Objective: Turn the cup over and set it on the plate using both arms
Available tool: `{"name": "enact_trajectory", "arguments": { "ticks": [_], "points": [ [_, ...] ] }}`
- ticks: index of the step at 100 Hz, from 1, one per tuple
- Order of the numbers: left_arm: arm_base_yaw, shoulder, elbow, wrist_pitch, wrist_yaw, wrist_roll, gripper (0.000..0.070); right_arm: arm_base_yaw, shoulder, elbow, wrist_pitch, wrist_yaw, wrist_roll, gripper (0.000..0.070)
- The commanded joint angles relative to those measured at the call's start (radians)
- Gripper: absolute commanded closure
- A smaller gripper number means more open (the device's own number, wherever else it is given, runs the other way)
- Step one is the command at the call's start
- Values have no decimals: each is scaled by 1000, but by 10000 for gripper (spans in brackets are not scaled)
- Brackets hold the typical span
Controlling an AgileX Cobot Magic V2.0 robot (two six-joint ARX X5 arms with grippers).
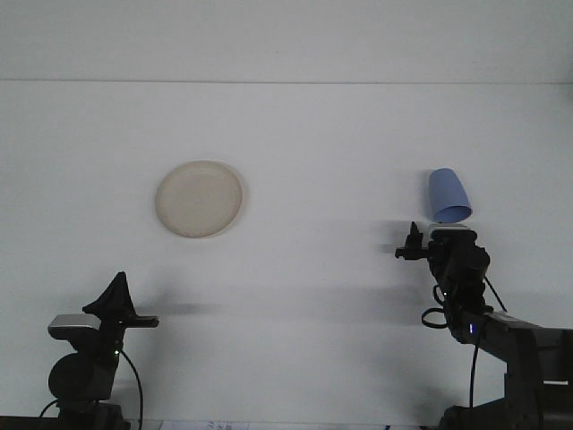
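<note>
A blue cup (448, 195) lies on its side at the right of the white table, its open mouth facing the near edge. A cream round plate (199, 199) lies flat at the left centre. My right gripper (413, 244) hovers just in front of the cup and slightly left of it, apart from it, with nothing in it. My left gripper (117, 295) rests low at the near left, well short of the plate and holding nothing.
The right arm's black body and cables (466, 296) rise from the near right corner. The table's far edge meets a white wall (286, 40).
</note>
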Motion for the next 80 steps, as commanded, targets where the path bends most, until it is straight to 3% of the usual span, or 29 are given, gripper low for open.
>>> {"name": "enact_trajectory", "arguments": {
  "ticks": [1, 31, 38, 45, 46, 80],
  "points": [
    [-1, -1, -19, 12, -2, 1, 688, 1, 42, 45, 18, -3, 6, 285],
    [-1, -1, -19, 12, -2, 1, 688, -7, 221, 248, -1, -3, 13, 305],
    [-1, -1, -19, 12, -2, 1, 688, -8, 249, 290, -29, -4, 13, 421],
    [-1, -1, -19, 12, -2, 1, 688, -8, 266, 321, -57, -8, 13, 688],
    [-1, -1, -19, 12, -2, 1, 688, -8, 266, 322, -58, -9, 13, 700],
    [-1, -1, -19, 13, -2, 1, 688, 42, 113, 332, -264, -32, -4, 698]
  ]
}}
